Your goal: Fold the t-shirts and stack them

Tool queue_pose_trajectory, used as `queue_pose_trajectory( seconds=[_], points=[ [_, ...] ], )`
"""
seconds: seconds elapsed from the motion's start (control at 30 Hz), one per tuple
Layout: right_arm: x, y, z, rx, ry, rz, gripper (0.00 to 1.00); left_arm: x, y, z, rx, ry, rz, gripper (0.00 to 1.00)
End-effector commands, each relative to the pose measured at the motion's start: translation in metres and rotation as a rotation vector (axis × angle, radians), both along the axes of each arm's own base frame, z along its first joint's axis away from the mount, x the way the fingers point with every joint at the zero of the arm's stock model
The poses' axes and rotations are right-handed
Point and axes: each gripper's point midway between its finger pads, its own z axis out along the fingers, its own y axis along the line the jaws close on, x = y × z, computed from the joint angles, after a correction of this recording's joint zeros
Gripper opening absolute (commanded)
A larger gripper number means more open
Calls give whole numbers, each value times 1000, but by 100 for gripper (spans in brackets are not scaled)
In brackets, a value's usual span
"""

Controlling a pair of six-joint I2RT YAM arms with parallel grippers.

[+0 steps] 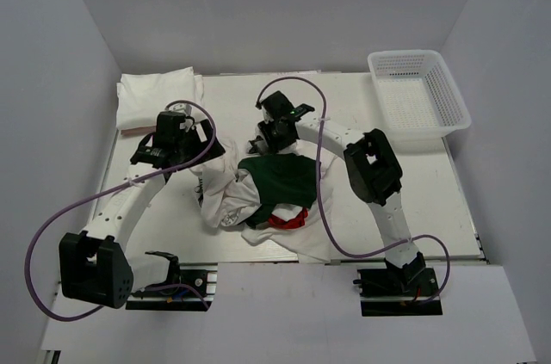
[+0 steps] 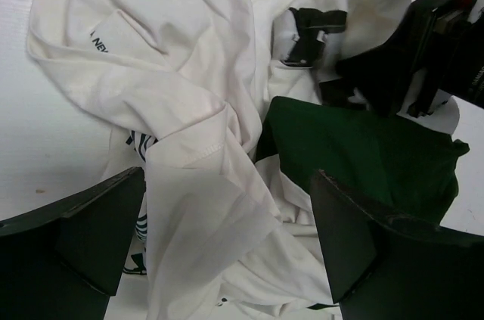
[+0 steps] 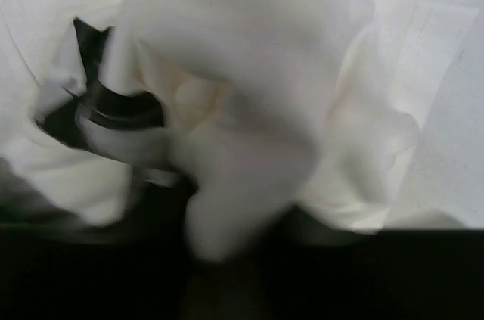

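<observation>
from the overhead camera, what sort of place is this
Most likely a robot lab test cell: plain white walls box in a white table, a left arm and a right arm are bolted at its near edge, and a heap of t-shirts and a basket are staged on it.

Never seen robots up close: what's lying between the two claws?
A crumpled white t-shirt lies between the left gripper and right gripper, with the dark green t-shirt at its edge. The left wrist view shows it best.

White table point(image 1: 430, 200) with crumpled t-shirt heap point(image 1: 258, 200) centre, folded white t-shirt point(image 1: 155, 93) far-left, lattice basket point(image 1: 426, 128) far-right
</observation>
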Motion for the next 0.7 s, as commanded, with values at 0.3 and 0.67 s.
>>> queue_pose_trajectory(
  seconds=[0.3,0.67],
  points=[
    [57,-15,188,119,-520,-230,0,-1,-9,4,-40,6,-18,100],
    [53,-124,450,386,-1147,-566,0,-5,-14,-14,-70,76,-17,100]
  ],
)
